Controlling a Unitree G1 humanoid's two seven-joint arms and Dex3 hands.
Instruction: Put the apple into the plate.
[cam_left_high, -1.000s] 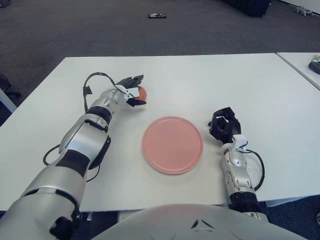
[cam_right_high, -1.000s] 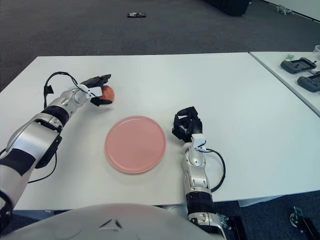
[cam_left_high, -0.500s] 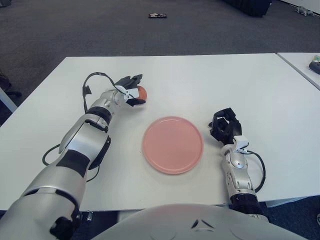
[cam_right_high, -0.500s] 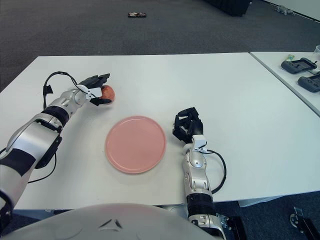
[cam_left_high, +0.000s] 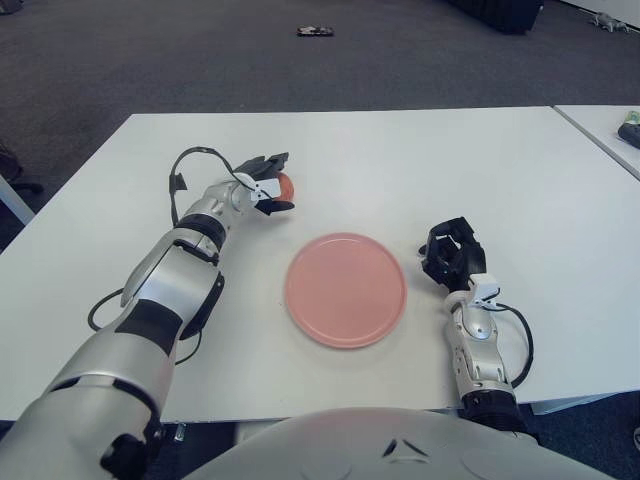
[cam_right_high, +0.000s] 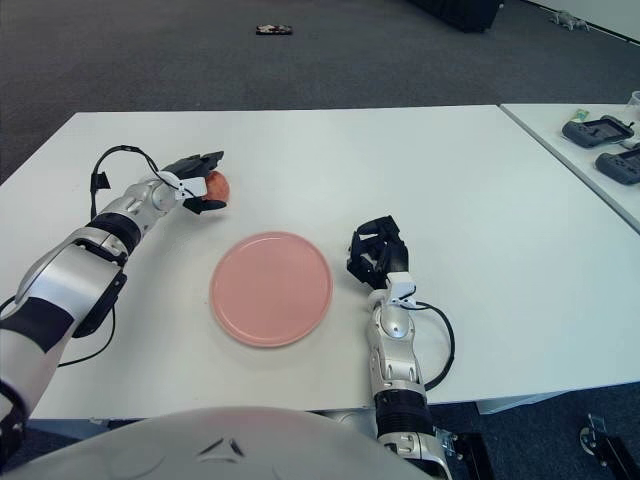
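left hand (cam_left_high: 264, 183) is wrapped around the apple (cam_left_high: 284, 185), dark fingers above and below it, out on the far left part of the white table (cam_left_high: 400, 160). over the last second the change is very small: the hand and apple sit in nearly the same spot, with only a slight shift in wrist angle, and the apple is no closer to the plate (cam_left_high: 345, 289). i judge that the grasp is settled but the carry toward the plate has hardly begun; whether the apple is lifted clear of the table or touching it, i cannot tell. the pink plate lies empty in the middle, nearer the robot than the apple and to its right, well apart from it. right hand (cam_left_high: 449, 255) shows just right of the plate, fingers curled and holding nothing, and it has edged only slightly.

the table is plain white with a second white table (cam_right_high: 590, 160) beside it on the right carrying dark handheld devices (cam_right_high: 598, 130). beyond lies dark grey carpet with a small dark object (cam_left_high: 314, 32) on the floor.
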